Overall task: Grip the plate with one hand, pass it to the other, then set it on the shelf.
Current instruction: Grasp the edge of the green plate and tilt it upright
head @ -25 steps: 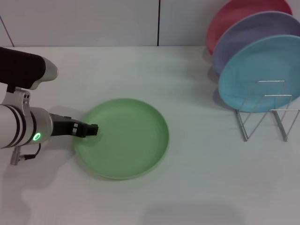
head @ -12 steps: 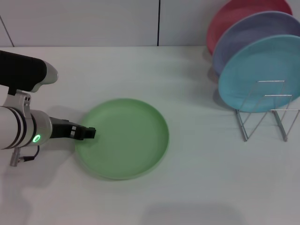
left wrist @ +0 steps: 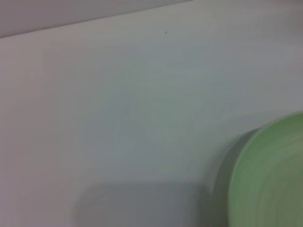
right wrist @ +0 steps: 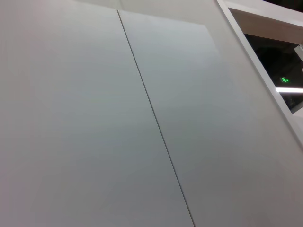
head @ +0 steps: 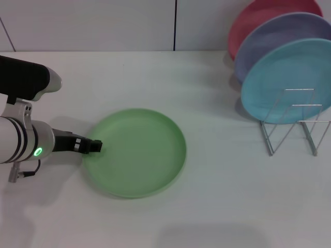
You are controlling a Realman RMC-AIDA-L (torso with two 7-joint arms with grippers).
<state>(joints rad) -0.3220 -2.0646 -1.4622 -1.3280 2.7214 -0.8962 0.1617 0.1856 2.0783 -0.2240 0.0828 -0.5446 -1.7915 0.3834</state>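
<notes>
Left gripper (head: 96,146): low at the green plate's left rim, tips touching the edge; whether it is open or closed cannot be told.
Plate (head: 138,152): flat on the white table (head: 207,206), centre-left, well apart from the rack.
Rack (head: 295,124): far right, holding a turquoise plate (head: 284,77), a lavender plate (head: 269,41) and a red plate (head: 258,15) on edge.

A robot test station dressed as a kitchen corner — a bare white bench (head: 217,206) backed by plain seamed wall panels (head: 103,23), with coloured plates (head: 284,82) stood in a wire rack (head: 295,126) at its far right corner.
</notes>
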